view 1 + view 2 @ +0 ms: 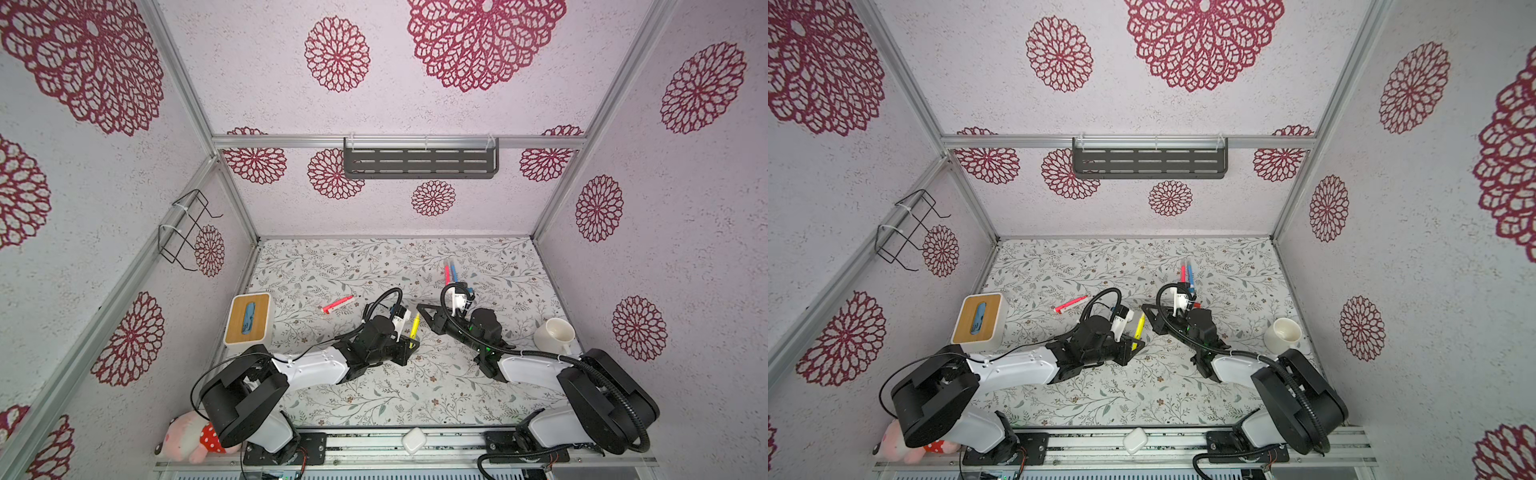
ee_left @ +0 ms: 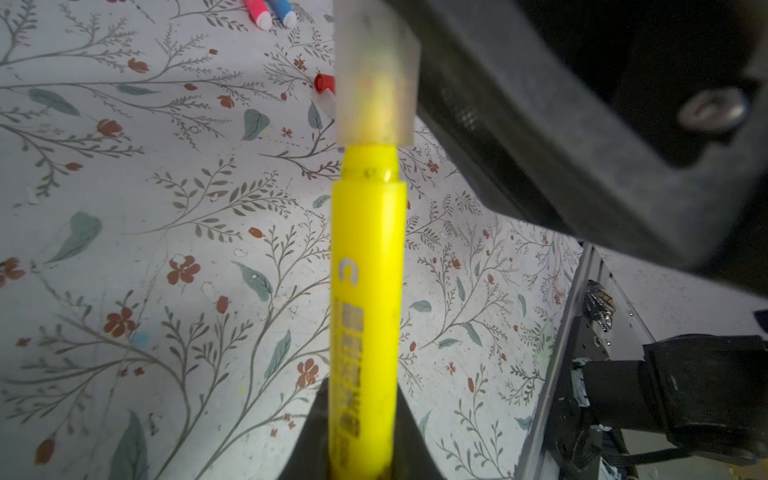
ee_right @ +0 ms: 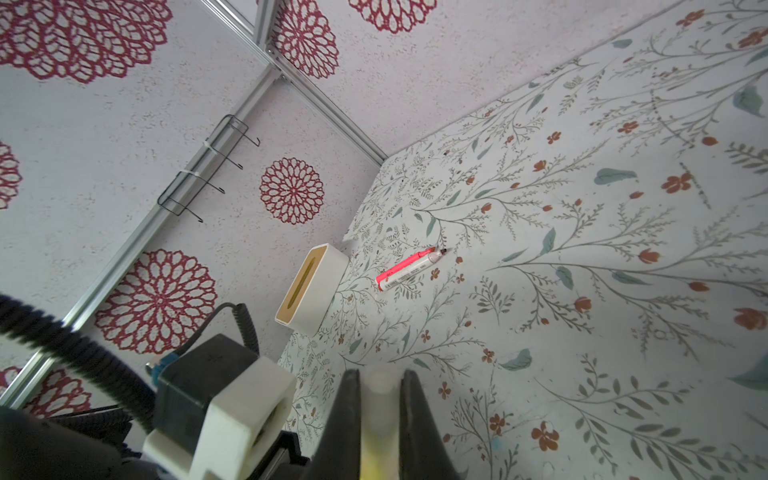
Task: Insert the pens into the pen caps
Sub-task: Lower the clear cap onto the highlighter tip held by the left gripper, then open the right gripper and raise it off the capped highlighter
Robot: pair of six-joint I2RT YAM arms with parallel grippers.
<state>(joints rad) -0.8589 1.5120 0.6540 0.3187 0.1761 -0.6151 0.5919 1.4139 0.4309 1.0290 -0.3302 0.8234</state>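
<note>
So we've got our left gripper clamped tight on the yellow pen over the middle of the floral table. Our right gripper is pinching the translucent cap over the pen's tip, with the yellow neck showing.

Yellow pen: raised off worktop, tilted; grey print along barrel.
Pale cap: translucent, over that pen's tip; yellow neck showing below the rim.
Pink pen: flat on worktop, beside a white marker, dark tip bare.
Red pen, blue pen: side by side, far end.
Red cap, clear cap: loose, just beside each other.
</note>
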